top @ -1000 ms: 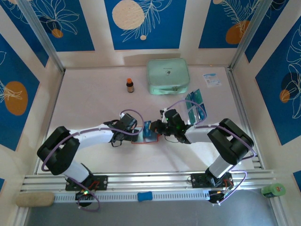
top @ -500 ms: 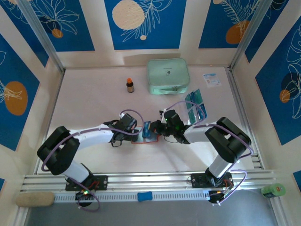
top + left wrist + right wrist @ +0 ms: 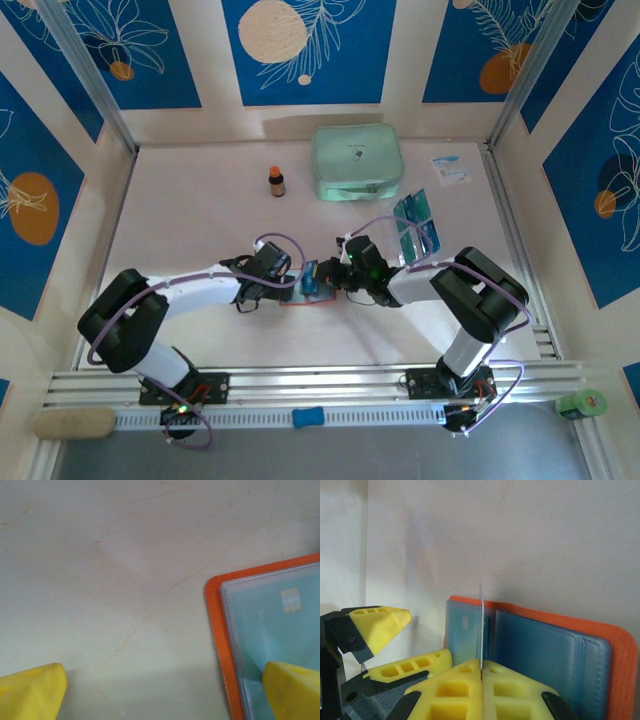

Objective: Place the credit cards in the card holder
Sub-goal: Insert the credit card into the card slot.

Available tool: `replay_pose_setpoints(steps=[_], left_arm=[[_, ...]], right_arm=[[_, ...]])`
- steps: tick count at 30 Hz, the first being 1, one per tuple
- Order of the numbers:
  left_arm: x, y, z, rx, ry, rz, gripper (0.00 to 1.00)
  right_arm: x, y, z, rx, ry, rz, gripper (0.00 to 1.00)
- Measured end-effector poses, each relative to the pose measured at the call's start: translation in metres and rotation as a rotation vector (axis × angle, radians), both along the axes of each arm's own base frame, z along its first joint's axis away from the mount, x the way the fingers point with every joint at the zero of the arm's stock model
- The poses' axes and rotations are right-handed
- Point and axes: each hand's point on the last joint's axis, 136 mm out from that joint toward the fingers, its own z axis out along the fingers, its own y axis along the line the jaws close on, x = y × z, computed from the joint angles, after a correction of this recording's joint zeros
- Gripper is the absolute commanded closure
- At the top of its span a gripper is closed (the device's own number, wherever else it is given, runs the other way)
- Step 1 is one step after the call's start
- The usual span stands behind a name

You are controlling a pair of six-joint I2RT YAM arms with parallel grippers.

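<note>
Nearest the arms, a little this side of the middle of the tabletop, the card holder (image 3: 312, 299) lies open and flat, orange rim outward and clear pockets up. The left gripper (image 3: 292, 284) stands over its left end with jaws spread wide. In the left wrist view one yellow fingertip (image 3: 292, 687) rests on a clear pocket, where a pocketed card (image 3: 280, 625) already sits, and the other fingertip is off on bare table. It looks to be pinning the holder down.

From the right, the right gripper (image 3: 481, 672) is pinched tight on a credit card (image 3: 481, 625), held upright and edge-on over the pocket mouths.

I'd judge the card light, thin, stiff and slick. It can be gripped firmly, but it may pivot between the pads if its leading corner snags. The best hold is the trailing short edge, which leaves most of its length free to enter. The holder is soft and will slide or buckle unless it is held down.

Further back, toward the right edge, the spare credit cards (image 3: 415, 225) lie fanned out. Along the far edge sit a small brown bottle (image 3: 277, 181), a mint-green case (image 3: 357, 160) and, near the far right corner, a white slip (image 3: 450, 168).
</note>
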Motion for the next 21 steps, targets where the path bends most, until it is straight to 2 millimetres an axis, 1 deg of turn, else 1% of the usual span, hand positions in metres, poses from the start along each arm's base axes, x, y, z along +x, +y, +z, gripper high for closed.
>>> replay_pose_setpoints(steps=[6,13,21], left_arm=[[0.0,0.0,0.0,0.0,0.0,0.0,0.0],[0.0,0.0,0.0,0.0,0.0,0.0,0.0],[0.0,0.0,0.0,0.0,0.0,0.0,0.0]], right_arm=[[-0.002,0.0,-0.001,-0.002,0.003,0.003,1.0],[-0.009,-0.001,-0.007,-0.012,0.018,0.01,1.0],[-0.012,-0.002,-0.008,-0.022,0.029,0.015,1.0]])
